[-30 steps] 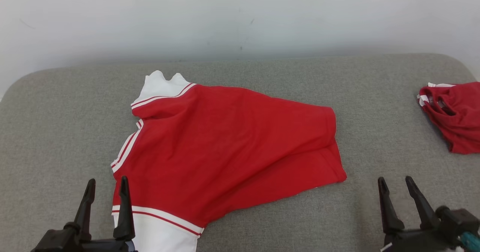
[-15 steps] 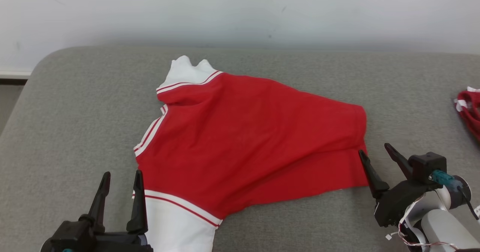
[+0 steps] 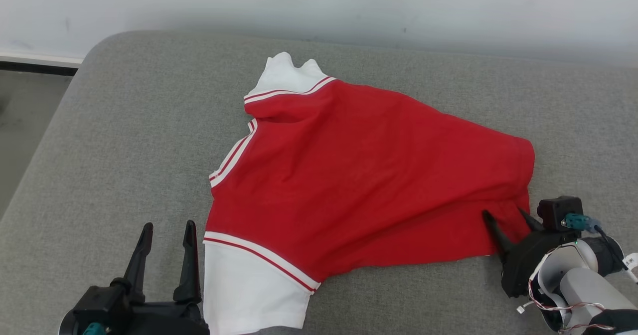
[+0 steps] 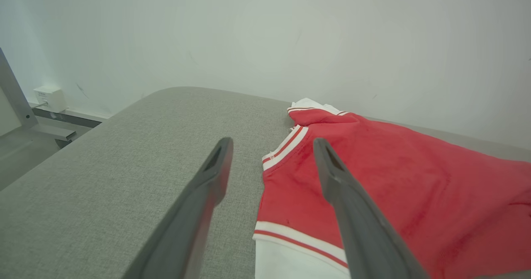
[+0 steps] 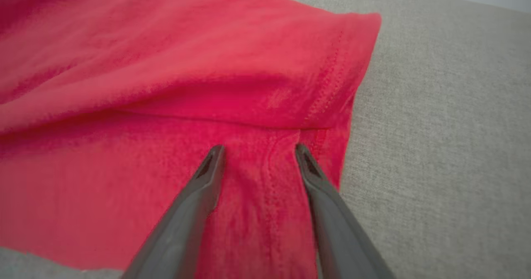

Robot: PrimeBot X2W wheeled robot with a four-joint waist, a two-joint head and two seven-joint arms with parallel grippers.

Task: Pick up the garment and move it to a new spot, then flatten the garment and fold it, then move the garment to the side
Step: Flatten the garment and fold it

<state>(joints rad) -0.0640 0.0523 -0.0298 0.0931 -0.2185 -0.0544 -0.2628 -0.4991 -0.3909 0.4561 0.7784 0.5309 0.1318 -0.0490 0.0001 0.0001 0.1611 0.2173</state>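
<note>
We count two end effectors: the left end effector (image 3: pixel 168 224), upright at the near edge, fingers spread, beside the one red knit garment with white sleeves (image 3: pixel 369 175) on the grey fabric-covered counter (image 3: pixel 124 140); the right end effector (image 3: pixel 502 212), tilted inward, fingers parted, tips on the hem corner. The left wrist view adds a white wall box (image 4: pixel 49 98); the right wrist view, a stitched seam (image 5: pixel 271 179).

A grey fabric-covered counter (image 3: pixel 124 125) with a rounded corner stands against a plain white wall (image 3: pixel 319 6). Beyond its left edge are bare floor (image 3: pixel 22 115) and a dark strip (image 3: pixel 35 68) at the wall's foot. Low on the wall, a small white box (image 4: pixel 49 98) sits beside a slanted metal bar (image 4: pixel 12 88).
</note>
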